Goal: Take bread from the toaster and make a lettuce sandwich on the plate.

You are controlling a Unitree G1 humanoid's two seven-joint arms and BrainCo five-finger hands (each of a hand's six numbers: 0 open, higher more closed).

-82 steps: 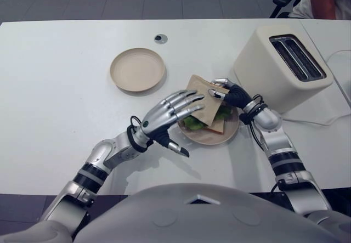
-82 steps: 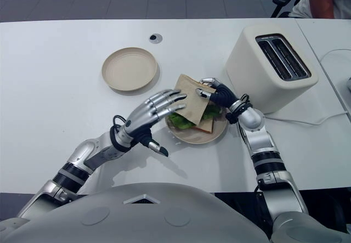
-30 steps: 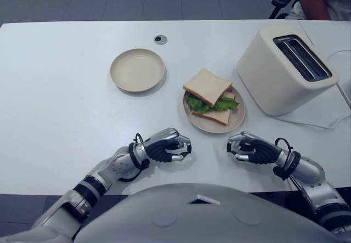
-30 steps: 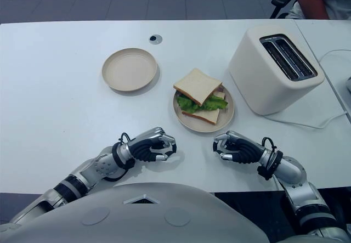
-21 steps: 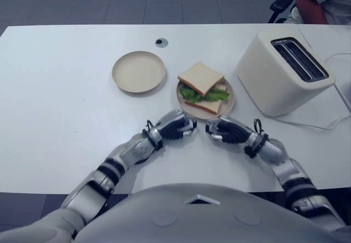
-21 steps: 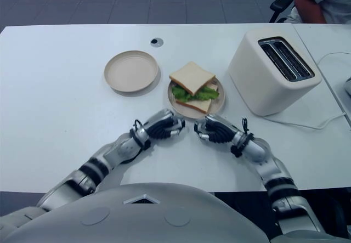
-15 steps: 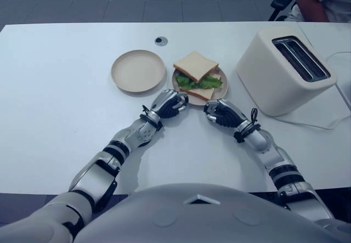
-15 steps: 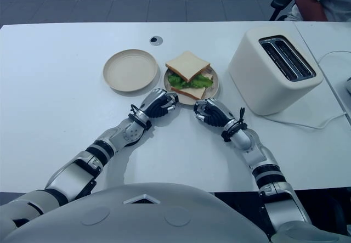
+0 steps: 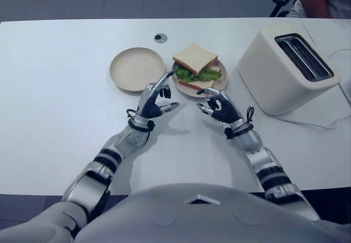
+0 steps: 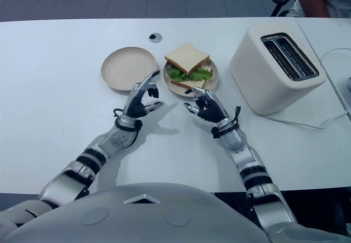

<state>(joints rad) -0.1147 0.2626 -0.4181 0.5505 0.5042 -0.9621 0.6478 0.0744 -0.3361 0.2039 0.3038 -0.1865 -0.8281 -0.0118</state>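
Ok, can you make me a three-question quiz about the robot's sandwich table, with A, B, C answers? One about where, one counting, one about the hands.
1. Where is the sandwich? A on the plate beside the toaster; B inside the toaster; C on the floor.
2. How many round plates are on the table? A one; B two; C four.
3. What are the left hand and right hand doing? A squeezing the sandwich; B holding nothing, fingers open; C lifting the toaster.
Answers: 1 A, bread and lettuce sit stacked on that plate. 2 B, an empty plate lies to its left. 3 B, both hands are open in front of the plate, gripping nothing.
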